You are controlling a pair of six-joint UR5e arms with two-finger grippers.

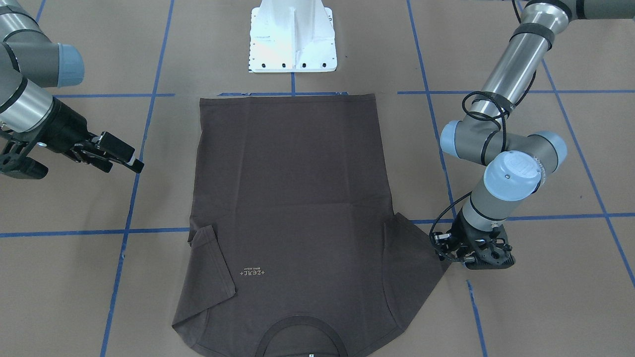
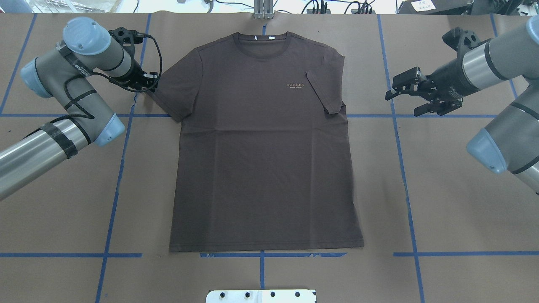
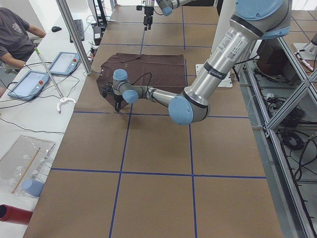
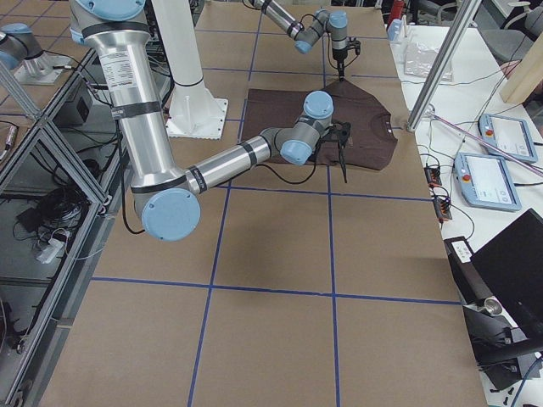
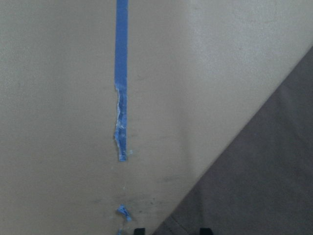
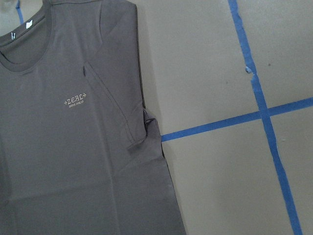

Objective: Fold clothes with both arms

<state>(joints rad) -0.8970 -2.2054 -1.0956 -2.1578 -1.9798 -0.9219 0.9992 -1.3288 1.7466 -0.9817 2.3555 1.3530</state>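
Black fingers of the left end effector (image 2: 148, 82) are apart, low at the tip of the flat sleeve (image 2: 172, 94), maybe ready to pinch it. The right end effector (image 2: 402, 100), apart too, hangs near the other sleeve (image 2: 324, 92), which is folded in. One shirt (image 2: 261, 160) lies flat between them on one brown counter (image 2: 442, 189); two sleeves, two arms (image 2: 76, 105).

Two cameras look down from opposite sides of the surface (image 2: 442, 202), two along its ends; wrist cameras hover close, sharing the T-shirt (image 2: 261, 168).
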